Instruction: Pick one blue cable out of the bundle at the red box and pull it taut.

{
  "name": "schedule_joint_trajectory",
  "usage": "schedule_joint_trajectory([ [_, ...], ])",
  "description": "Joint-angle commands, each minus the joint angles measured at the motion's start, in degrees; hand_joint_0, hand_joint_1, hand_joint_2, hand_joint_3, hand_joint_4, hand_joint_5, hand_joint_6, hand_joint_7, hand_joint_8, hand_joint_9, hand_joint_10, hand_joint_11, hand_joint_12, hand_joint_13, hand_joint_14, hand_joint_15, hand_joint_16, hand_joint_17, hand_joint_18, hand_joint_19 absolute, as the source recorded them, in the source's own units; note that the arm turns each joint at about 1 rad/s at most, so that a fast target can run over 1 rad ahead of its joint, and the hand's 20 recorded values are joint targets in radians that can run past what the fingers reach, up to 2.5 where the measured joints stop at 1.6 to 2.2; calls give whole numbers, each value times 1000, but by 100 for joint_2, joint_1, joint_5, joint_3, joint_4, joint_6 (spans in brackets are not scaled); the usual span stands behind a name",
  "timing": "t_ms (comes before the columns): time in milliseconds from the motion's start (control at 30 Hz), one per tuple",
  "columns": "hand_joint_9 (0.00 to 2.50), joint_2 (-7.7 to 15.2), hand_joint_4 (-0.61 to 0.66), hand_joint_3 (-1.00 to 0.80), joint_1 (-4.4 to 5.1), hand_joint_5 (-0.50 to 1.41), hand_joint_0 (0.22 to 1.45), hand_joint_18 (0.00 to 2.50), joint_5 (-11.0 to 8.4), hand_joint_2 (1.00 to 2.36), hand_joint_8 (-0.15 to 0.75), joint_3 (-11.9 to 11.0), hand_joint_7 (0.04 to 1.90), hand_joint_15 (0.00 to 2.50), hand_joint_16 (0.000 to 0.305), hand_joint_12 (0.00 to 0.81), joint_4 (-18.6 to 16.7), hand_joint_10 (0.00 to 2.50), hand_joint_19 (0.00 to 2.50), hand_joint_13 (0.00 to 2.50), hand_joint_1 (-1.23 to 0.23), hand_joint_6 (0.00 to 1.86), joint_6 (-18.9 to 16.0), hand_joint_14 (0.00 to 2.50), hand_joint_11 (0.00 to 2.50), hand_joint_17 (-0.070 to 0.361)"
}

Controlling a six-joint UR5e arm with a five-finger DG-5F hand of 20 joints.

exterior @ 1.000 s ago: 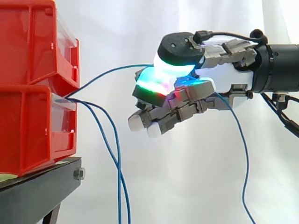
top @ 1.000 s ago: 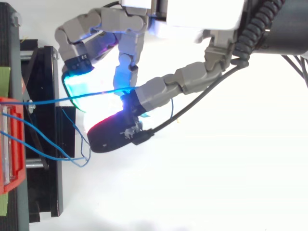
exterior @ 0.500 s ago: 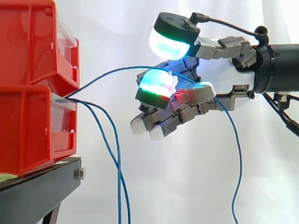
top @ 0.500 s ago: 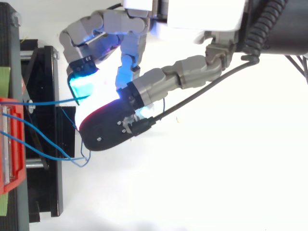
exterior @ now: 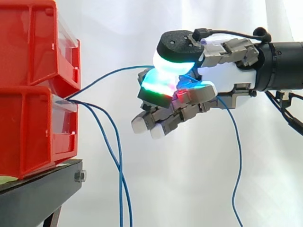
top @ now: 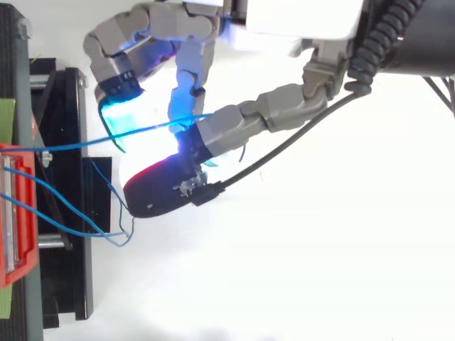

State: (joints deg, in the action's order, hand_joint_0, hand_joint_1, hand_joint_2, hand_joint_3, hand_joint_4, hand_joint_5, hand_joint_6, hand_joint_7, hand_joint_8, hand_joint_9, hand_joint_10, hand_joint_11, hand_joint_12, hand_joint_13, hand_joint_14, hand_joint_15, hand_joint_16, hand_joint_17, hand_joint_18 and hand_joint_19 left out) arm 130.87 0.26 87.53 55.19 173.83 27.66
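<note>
The hand (exterior: 222, 78) stands well clear of the red box (exterior: 28, 132), its fingers (exterior: 163, 86) pinching one blue cable (exterior: 111, 74) so that it can be tensioned. The cable runs from the box front to the pinch and bows slightly, so further pulling appears necessary.

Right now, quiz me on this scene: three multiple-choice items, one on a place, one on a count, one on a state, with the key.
1. In the side view, the hand is: A) inside a bin; B) right of the red bins, clear of them; C) under the stand.
2. Red bins stacked: A) one; B) two; C) four.
3. The hand is: A) open; B) shut on nothing; C) shut on the blue cable.
Key: B, a gap separates them; B, one sits on another; C, its pads pinch the cable.
</note>
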Motion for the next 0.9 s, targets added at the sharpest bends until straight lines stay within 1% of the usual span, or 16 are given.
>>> schedule_joint_trajectory([
  [0,1364,-1,219,-200,1,-16,596,585,-25,1020,366,-141,1453,273,47,368,169,19,292,649,-796,615,108,10,1259,106],
  [133,1338,-1,213,-183,1,-31,596,586,-25,1021,375,-228,1381,274,47,371,380,19,291,647,-808,667,152,10,1243,106],
  [167,1338,-1,218,-178,1,-36,596,587,-25,1021,368,-255,1325,274,47,368,450,19,292,647,-810,690,204,10,1254,106],
  [267,1334,-1,220,-186,1,-41,597,587,-34,1020,375,-281,1280,275,47,370,529,19,292,645,-809,711,310,11,1249,106],
  [333,1334,-1,227,-190,1,-42,598,587,-43,1020,374,-281,1279,274,47,368,547,18,292,646,-809,714,363,10,1247,106],
  [467,1335,-44,232,-208,9,-50,603,587,-104,1019,376,-281,1217,277,47,369,582,18,291,647,-804,740,574,10,1260,106],
  [600,1332,-115,230,-205,18,-51,600,588,-122,1020,382,-281,1209,277,47,369,591,18,299,650,-798,743,934,11,1263,106],
  [767,1335,-124,228,-207,18,-53,601,591,-131,1020,379,-290,1198,277,47,370,582,18,298,652,-795,747,1031,10,1248,106],
  [867,1334,-124,229,-209,18,-53,601,591,-183,1020,382,-299,1204,281,47,368,582,18,297,652,-796,747,1048,10,1257,106],
])
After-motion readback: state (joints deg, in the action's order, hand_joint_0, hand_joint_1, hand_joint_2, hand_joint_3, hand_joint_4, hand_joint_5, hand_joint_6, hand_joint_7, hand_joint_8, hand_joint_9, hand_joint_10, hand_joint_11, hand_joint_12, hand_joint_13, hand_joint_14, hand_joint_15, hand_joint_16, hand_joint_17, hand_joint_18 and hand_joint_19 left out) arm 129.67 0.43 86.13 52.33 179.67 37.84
